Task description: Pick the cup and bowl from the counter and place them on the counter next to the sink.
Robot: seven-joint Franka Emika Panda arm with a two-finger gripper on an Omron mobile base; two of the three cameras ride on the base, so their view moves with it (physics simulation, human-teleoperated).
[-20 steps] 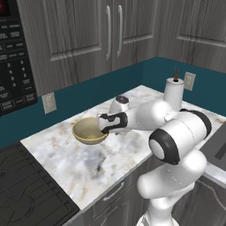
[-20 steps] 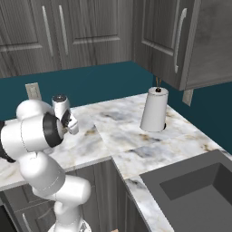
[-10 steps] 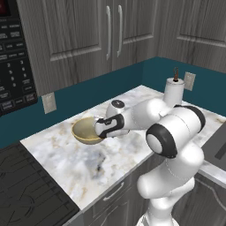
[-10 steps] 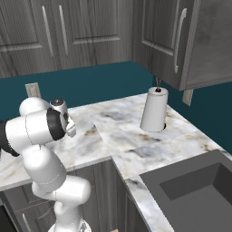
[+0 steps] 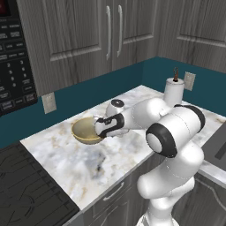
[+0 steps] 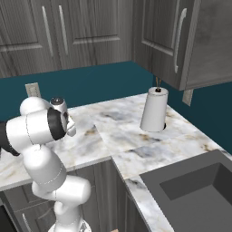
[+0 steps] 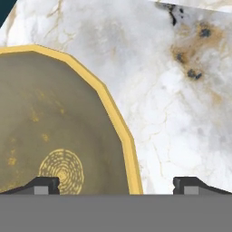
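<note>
**Arm stretched forward, tool low and spread**

Your arm reaches forward from the base with the elbow bent and the forearm near level. The tool (image 7: 116, 186) points downward close above the surface. Its two dark fingertips (image 7: 43, 185) stand wide apart, one to each side, with nothing clamped between them.

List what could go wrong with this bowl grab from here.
1. The end effector straddles the bowl rim, one fingertip inside and the other outside. A thin rim pinch may let the shallow bowl tilt or slip when lifted.
2. Closing off-centre could push the bowl across the counter instead of gripping it.
3. The paper-towel roll stands at the back corner, off to the side of the way to the sink; a low carry might clip it.
</note>
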